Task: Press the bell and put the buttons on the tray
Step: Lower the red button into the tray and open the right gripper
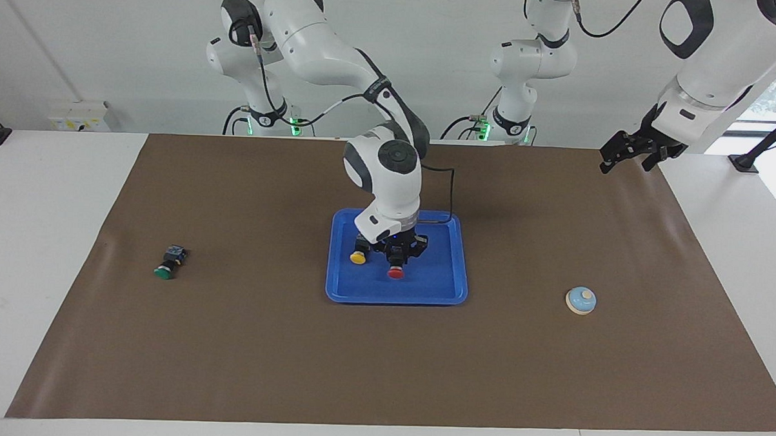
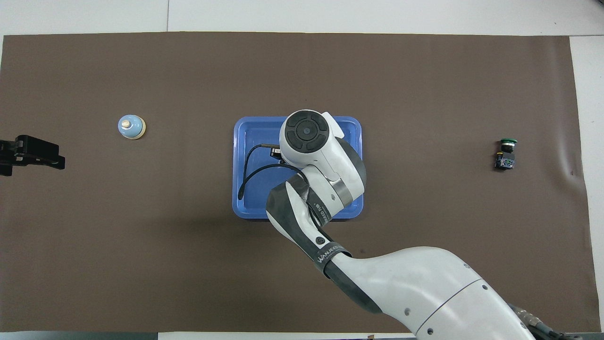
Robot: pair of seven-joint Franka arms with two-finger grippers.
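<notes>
Right gripper (image 1: pixel 397 262) clenched on red mushroom-cap push button (image 1: pixel 396 273) over shallow bright-blue plastic tray (image 1: pixel 447 272) mid-table, beside yellow-capped button (image 1: pixel 358 257); left gripper (image 1: pixel 629 152) released, waiting above mat's edge.

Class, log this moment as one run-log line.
right gripper: shut on red button, over tray | yellow button: in tray | green button: on mat | left gripper: open, waiting
</notes>
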